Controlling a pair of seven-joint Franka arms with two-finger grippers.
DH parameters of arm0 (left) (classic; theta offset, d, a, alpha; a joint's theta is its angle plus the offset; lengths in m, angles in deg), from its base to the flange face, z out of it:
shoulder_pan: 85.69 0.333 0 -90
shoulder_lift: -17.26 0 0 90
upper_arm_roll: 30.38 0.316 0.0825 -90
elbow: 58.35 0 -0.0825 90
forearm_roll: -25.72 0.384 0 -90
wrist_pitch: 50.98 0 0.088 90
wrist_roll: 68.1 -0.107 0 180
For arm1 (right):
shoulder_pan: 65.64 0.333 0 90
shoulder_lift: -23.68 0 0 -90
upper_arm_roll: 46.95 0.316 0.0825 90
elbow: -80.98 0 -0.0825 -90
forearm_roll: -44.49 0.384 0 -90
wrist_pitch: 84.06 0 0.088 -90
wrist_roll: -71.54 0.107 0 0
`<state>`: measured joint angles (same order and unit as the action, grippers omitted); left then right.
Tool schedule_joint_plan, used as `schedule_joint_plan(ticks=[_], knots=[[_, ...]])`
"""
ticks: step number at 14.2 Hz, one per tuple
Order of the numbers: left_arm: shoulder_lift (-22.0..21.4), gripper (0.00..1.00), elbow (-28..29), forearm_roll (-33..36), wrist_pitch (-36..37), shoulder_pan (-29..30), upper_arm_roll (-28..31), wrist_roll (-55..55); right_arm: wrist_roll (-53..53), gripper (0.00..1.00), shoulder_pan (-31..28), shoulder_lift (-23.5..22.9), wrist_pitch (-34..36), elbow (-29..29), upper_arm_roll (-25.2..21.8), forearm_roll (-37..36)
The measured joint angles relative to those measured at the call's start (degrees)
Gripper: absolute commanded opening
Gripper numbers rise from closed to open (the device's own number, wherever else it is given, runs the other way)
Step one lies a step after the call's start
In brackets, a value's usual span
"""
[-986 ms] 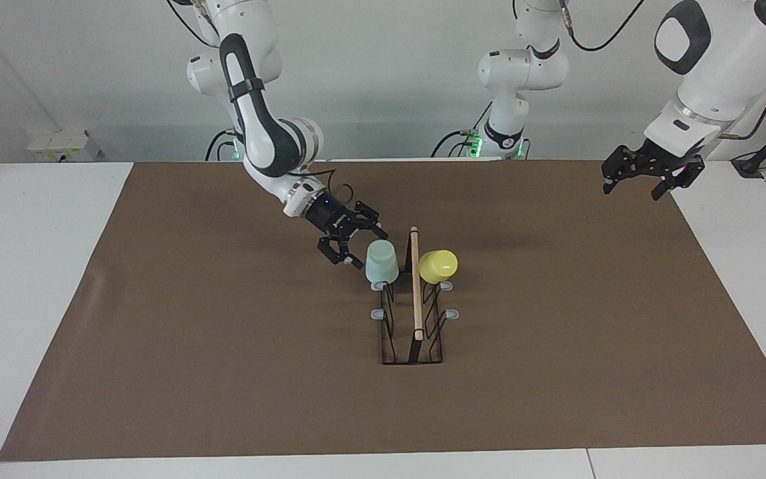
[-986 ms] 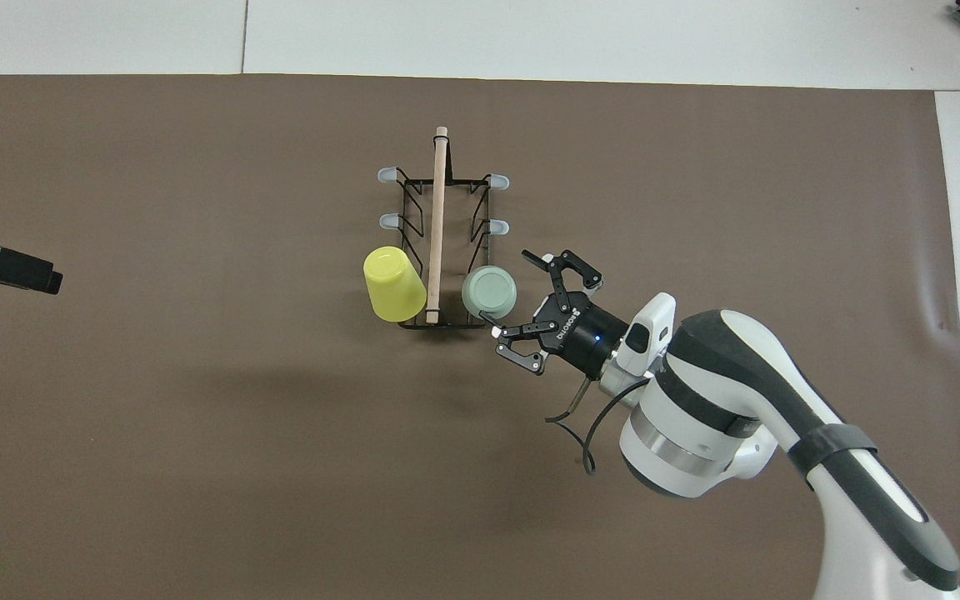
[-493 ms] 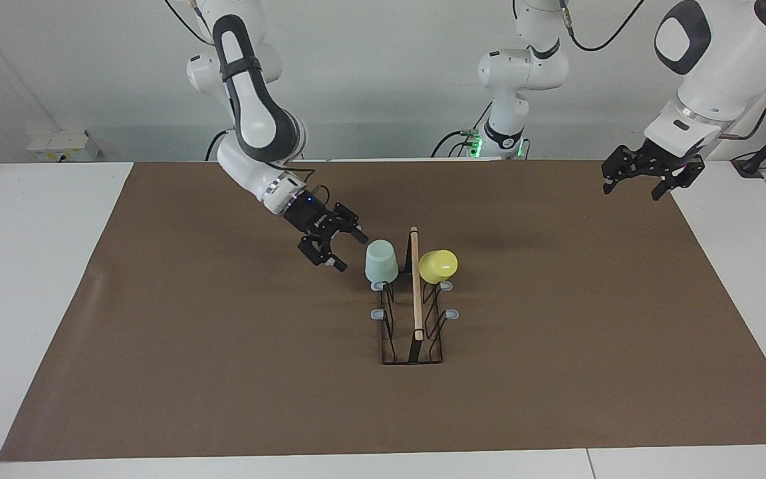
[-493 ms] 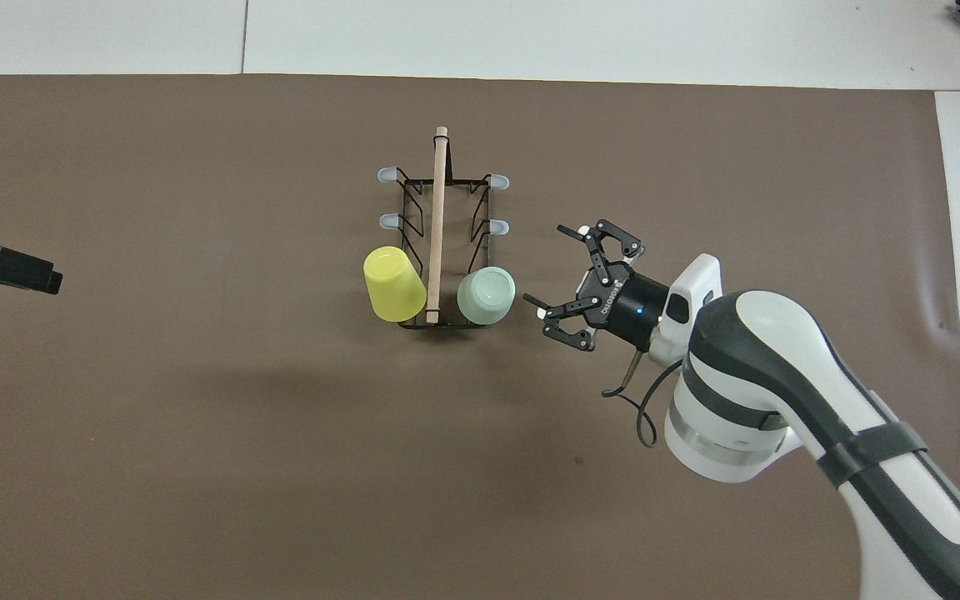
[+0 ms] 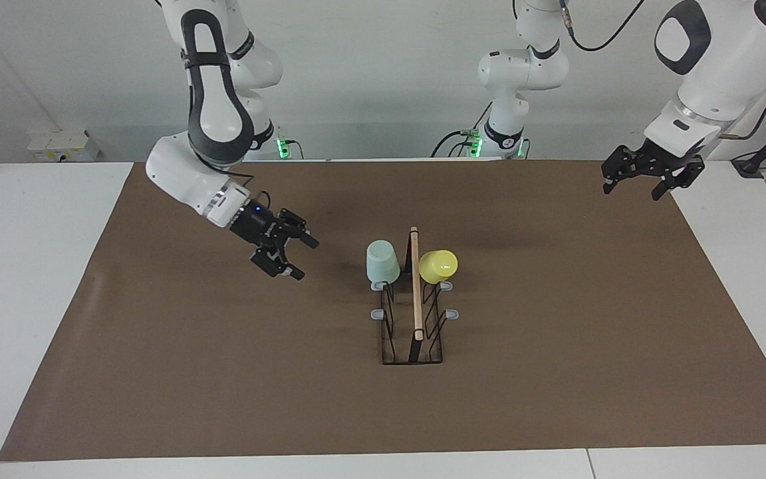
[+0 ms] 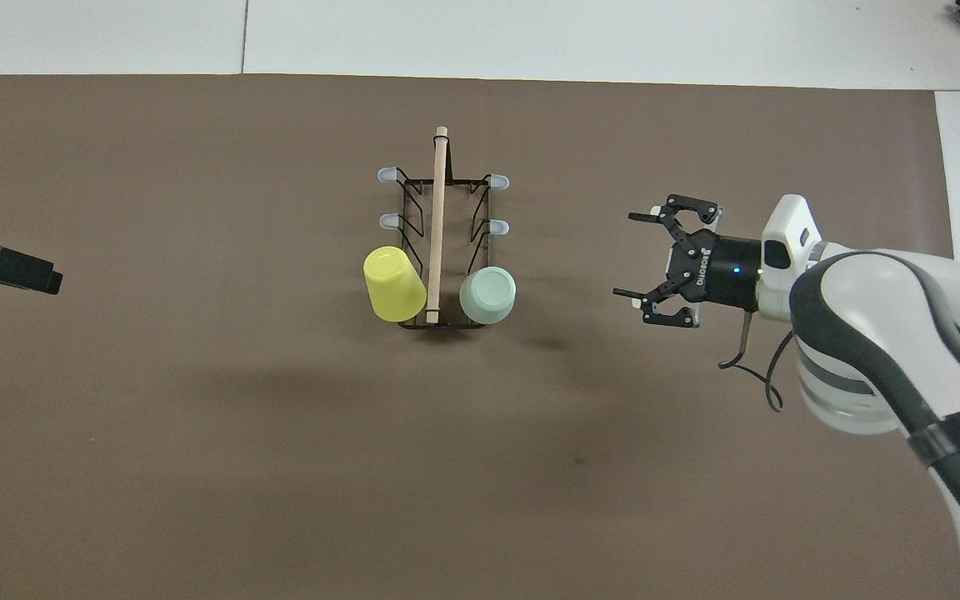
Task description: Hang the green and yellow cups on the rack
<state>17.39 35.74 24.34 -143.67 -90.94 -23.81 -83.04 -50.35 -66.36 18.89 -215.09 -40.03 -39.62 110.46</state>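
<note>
Both cups are hanging on the rack [image 5: 411, 319]: green cup [image 5: 382, 261], yellow cup [image 5: 437, 265]. Right gripper [image 5: 291, 255] is hovering wide open at the rack's nine o'clock in the facing view; left gripper [image 5: 649, 176] is waiting, open too.

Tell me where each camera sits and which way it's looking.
Facing view: high across the table, looking at both robots; arms show in part, right tool open over the mat, left tool waiting open.
Overhead view: above the robots' end, looking steeply down; right arm and left tool's tip show.
Shared: rack, green cup, yellow cup.

White wall [image 5: 370, 80], brown-matted table [image 5: 157, 372]
</note>
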Motion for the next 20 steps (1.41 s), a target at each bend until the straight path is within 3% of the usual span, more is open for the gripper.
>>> schedule_joint_plan(ticks=[3,8,12,16,20], knots=[[0.0,1.0,0.0,0.0,0.0,0.0,0.0,0.0,10.5,1.0,-3.9,0.4,7.3,4.5,-0.2,-12.4],[0.0,1.0,0.0,0.0,0.0,0.0,0.0,0.0,27.5,1.0,-5.4,1.3,15.7,11.6,-0.1,-29.6],[0.0,1.0,0.0,0.0,0.0,-0.1,-0.2,0.0,39.1,1.0,-8.1,1.4,19.2,15.4,-0.2,-36.0],[-0.1,1.0,-0.1,0.0,-0.1,-0.2,-0.1,0.0,48.2,1.0,-10.2,1.4,19.9,17.7,-0.3,-37.3],[-0.6,1.0,-0.9,0.0,0.0,-0.3,-0.2,0.0,68.2,1.0,-10.3,1.5,24.2,19.2,-0.1,-46.0]])
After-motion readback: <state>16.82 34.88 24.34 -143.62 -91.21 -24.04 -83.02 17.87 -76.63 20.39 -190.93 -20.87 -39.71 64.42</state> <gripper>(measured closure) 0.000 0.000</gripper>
